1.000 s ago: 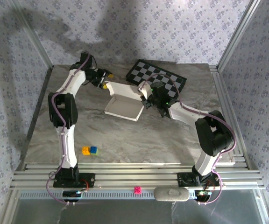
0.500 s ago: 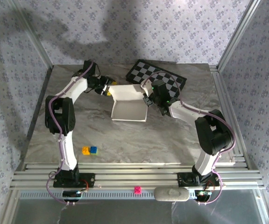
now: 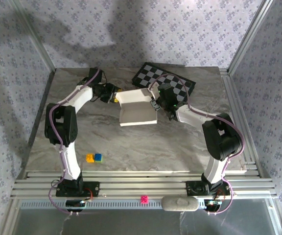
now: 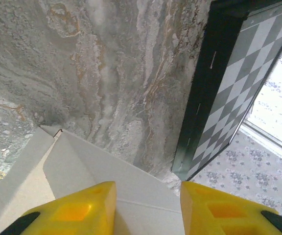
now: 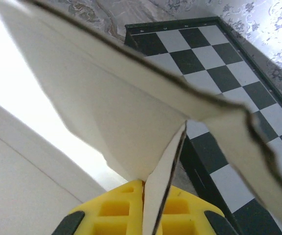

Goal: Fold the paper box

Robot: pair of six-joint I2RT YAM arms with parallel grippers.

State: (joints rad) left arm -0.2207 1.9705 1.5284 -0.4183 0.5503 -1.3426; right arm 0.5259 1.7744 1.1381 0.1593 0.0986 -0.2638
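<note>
— White card, thin and creased: the paper box sits on the far half of the table, about mid-width. It is a shallow tray with its back panel tilted up, just this side of the chessboard.

— Which way does it run?

— Its long axis goes left to right across the table, close to the line between the two grippers, so it lies between them. It is to the right of the left gripper and to the left of the right gripper.

— Who has hold of it?

— The right one. Its wrist camera shows a card wall edge-on, pinched between the yellow fingers, which are closed down to the sheet's thickness.

— And the left?

— It is partly open. In its wrist view the two yellow fingertips stand well apart, with the box's far-left corner panel lying in the gap beyond them. I can't tell whether either tip touches the card, and it grips nothing that I can see.

— So what does the next move hang on?

— My guess is that the right arm steadies its end while the left, just beside the raised panel's corner, acts on that flap. It would have to push along the short axis, not the long one, or the box will pivot about the pinch.

— Anything else about?

— Two small blocks, yellow and blue, sit well away near the left arm's base.
</note>
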